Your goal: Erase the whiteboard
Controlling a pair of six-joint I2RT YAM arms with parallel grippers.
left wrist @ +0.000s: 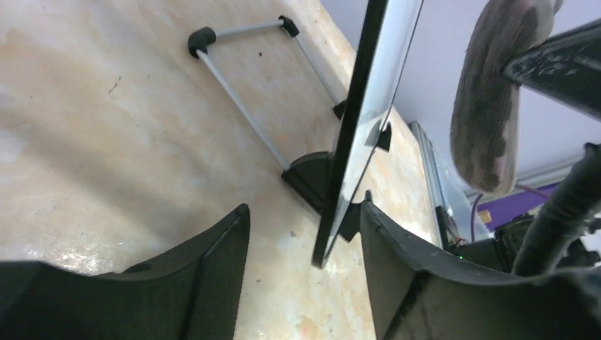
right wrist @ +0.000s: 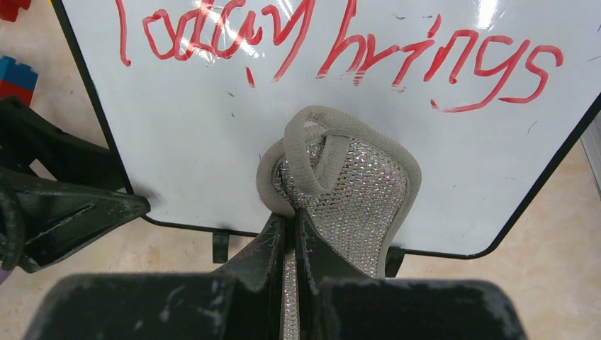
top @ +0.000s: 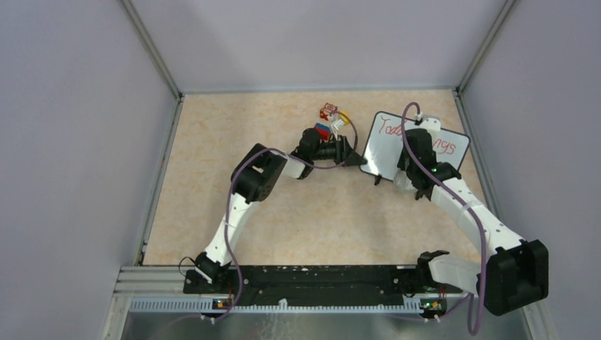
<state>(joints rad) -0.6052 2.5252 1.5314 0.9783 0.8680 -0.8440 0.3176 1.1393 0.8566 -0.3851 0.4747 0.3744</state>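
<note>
The right fingers, closed together, pinch a grey sparkly cloth in front of the glossy face of the whiteboard, below red writing that reads "Today brings". The board's thin black frame runs down the left side and along the bottom, where two small feet meet the beige tabletop. The left fingers sit just beside the board's lower left corner. Blue and red blocks lie at the far left edge.
</note>
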